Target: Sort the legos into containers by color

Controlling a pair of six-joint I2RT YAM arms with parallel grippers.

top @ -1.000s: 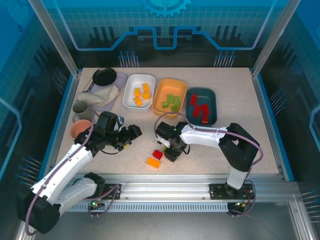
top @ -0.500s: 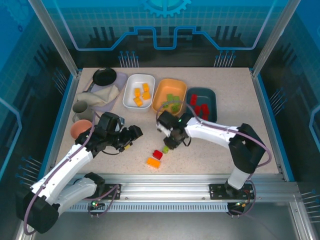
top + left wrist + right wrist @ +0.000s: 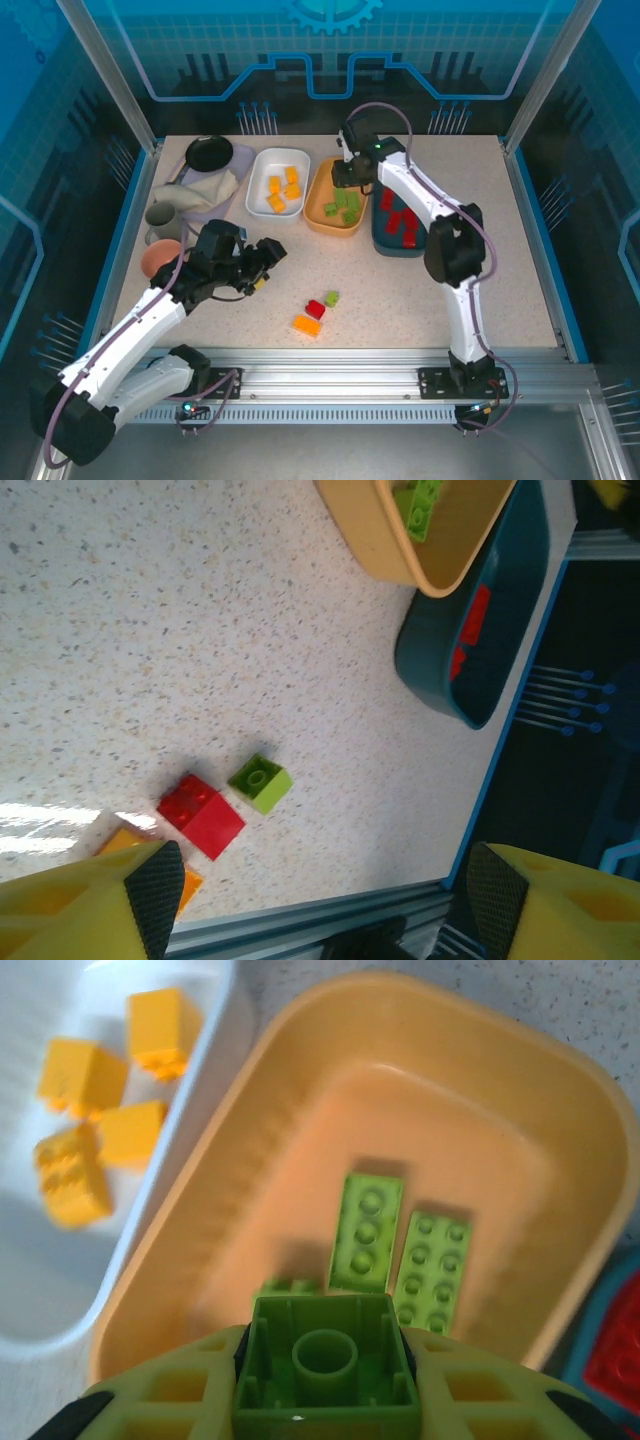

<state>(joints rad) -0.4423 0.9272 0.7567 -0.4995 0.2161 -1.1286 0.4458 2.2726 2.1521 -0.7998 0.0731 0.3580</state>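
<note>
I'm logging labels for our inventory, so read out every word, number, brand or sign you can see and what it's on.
None can be read.
The green lego in the right tool and the loose legos show no lettering I can make out.
White dish, orange dish, teal dish: plain.
Backdrop: a gear and line pattern, no words.

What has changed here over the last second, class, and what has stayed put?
The right claw closed on a green lego by the loose pile and carried it to above the orange dish, still gripped. The left claw stayed open in place; the loose red lego, spare green lego and orange lego did not move.
</note>
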